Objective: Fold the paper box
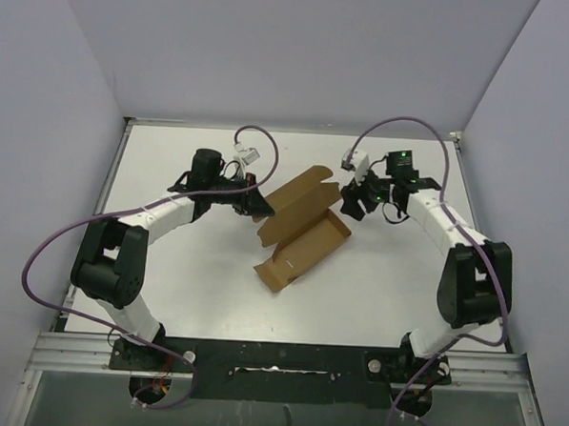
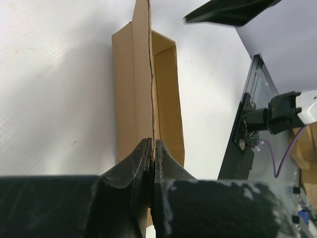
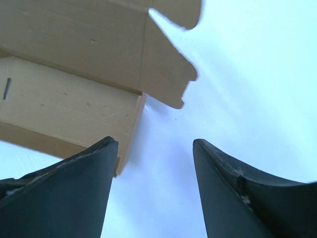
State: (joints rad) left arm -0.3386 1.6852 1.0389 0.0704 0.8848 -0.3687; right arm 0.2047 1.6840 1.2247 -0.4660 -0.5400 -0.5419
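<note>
Brown paper box point(image 1: 307, 241) is laid diagonally, near-left to far-right, amid bare worktop point(image 1: 213, 300). One flap is clamped by the left tool point(image 1: 259, 207); the right tool point(image 1: 354, 203) is spread.

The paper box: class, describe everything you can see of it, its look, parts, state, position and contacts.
The paper box is plain brown cardboard, half folded: a long open tray with raised walls, its lid panel with notched flaps standing up along the far side. It lies diagonally on the white table. The left gripper is shut on an upright panel's edge; the open right gripper hovers beside it.
</note>
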